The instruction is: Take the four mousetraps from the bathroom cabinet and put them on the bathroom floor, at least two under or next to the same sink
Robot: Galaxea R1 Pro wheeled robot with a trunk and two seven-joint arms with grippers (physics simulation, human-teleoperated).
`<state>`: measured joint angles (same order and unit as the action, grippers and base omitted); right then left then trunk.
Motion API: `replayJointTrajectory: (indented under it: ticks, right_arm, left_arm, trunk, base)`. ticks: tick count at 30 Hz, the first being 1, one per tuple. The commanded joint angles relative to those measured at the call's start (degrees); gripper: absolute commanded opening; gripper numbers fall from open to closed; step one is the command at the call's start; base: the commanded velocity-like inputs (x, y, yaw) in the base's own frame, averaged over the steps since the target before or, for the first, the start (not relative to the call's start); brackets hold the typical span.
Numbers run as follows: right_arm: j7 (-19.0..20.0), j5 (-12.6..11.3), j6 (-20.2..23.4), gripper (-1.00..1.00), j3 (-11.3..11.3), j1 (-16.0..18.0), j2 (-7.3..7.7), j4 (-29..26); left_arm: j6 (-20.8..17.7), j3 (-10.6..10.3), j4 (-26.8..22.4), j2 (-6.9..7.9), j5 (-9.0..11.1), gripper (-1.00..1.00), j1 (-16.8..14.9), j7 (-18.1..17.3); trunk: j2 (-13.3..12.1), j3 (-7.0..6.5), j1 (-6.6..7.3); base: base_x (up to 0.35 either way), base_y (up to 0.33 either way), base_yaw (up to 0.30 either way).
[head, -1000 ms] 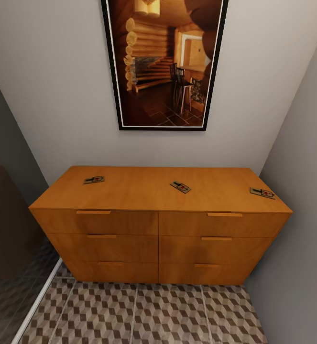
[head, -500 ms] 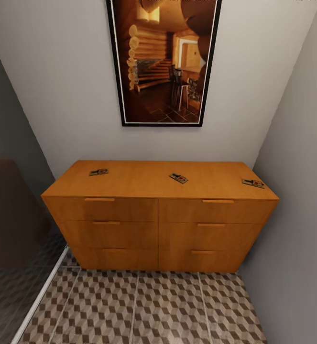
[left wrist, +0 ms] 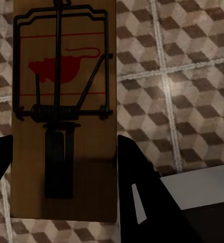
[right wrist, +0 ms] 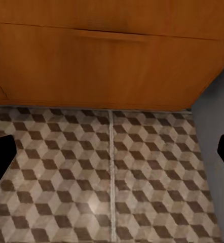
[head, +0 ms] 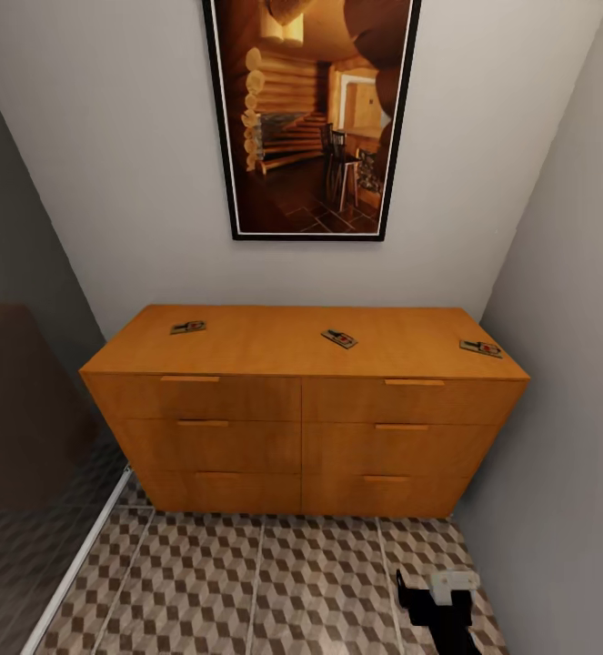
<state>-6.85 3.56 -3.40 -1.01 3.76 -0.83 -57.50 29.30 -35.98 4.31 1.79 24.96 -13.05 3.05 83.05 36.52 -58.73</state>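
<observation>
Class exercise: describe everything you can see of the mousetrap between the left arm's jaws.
The held mousetrap is a flat rectangular board of brown wood, as it looks. It carries a dark wire frame, a coiled spring across its middle, a dark flat tab and a red mouse drawing between red lines. It sits between the left gripper, whose dark jaws stand at its two long edges, above the cube-patterned bathroom floor.

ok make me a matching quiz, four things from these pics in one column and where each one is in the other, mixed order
Things:
1. mousetrap with red mouse print
2. right gripper
3. framed picture
4. cabinet

Places:
A. on the wall above the cabinet
B. between the left gripper's fingers
C. standing on the bathroom floor against the wall
D. low over the tiles, in front of the cabinet's right end

Pairs: 1-B, 2-D, 3-A, 4-C
</observation>
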Motion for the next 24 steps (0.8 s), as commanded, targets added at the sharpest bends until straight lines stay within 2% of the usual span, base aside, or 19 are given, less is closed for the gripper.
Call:
replayJointTrajectory:
  ticks: [1,2,3,4,6,7,8,14,16,19,21,24]
  right_arm:
    - [-0.3,0.3,6.0,1.0,-0.1,0.0,0.36,-6.4]
    - [-0.3,0.3,11.4,1.0,-0.1,0.1,0.61,-12.5]
    - [-0.3,0.3,13.9,1.0,-0.1,0.1,0.71,-15.4]
    - [-0.3,0.3,18.3,1.0,-0.1,0.3,0.84,-20.9]
    - [-0.4,0.5,23.5,1.0,0.0,1.5,0.97,-27.8]
    - [-0.5,0.5,24.9,1.0,0.0,2.2,0.99,-29.5]
    - [-0.7,0.8,27.4,1.0,0.0,4.1,1.03,-31.9]
    - [-1.1,2.8,37.7,1.0,0.0,14.6,1.25,-35.3]
    - [-1.1,3.3,39.4,1.0,0.0,16.9,1.29,-35.5]
    - [-1.3,4.4,42.6,1.0,0.0,23.6,1.33,-35.6]
    - [-1.3,4.8,44.2,1.0,0.0,26.2,1.34,-35.6]
    - [-1.1,5.6,50.7,1.0,0.0,34.4,1.35,-34.8]
  left_arm:
    - [0.2,-0.5,0.2,-0.04,0.0,-1.0,0.0,0.3]
    - [0.2,-0.5,0.2,-0.04,0.0,-1.0,0.0,0.3]
    - [0.2,-0.5,0.2,-0.04,0.0,-1.0,0.0,0.3]
    - [0.2,-0.5,0.2,-0.04,0.0,-1.0,0.0,0.3]
    - [0.2,-0.5,0.2,-0.04,0.0,-1.0,0.0,0.3]
    - [0.2,-0.5,0.1,-0.04,0.0,-1.0,0.0,0.3]
    - [0.2,-0.5,0.2,-0.04,0.0,-1.0,0.0,0.3]
    - [0.2,-0.5,0.2,-0.04,0.0,-1.0,0.0,0.2]
    - [0.2,-0.5,0.2,-0.04,0.0,-1.0,0.0,0.2]
    - [0.0,-0.5,0.2,-0.1,0.0,-1.0,0.0,0.2]
    - [-0.3,-0.5,0.2,-0.31,0.0,-1.0,0.0,0.2]
    - [-1.1,-0.5,0.2,-0.91,0.0,-1.0,0.0,0.1]
  trunk:
    - [0.0,0.05,0.0]
    - [0.0,0.05,0.0]
    - [0.0,0.05,0.0]
    - [0.0,0.05,0.0]
    - [0.0,0.05,0.0]
    - [0.0,0.05,0.0]
    - [0.0,0.05,0.0]
    - [0.0,0.05,0.0]
    - [0.0,0.05,0.0]
    - [0.0,0.05,0.0]
    - [0.0,0.05,0.0]
    - [0.0,0.05,0.0]
  base:
    - [0.0,0.0,0.0]
    - [0.0,0.0,0.0]
    - [0.0,0.0,0.0]
    - [0.0,0.0,0.0]
    - [0.0,0.0,0.0]
    - [0.0,0.0,0.0]
    - [0.0,0.0,0.0]
    - [0.0,0.0,0.0]
    - [0.0,0.0,0.0]
    - [0.0,0.0,0.0]
    - [0.0,0.0,0.0]
    - [0.0,0.0,0.0]
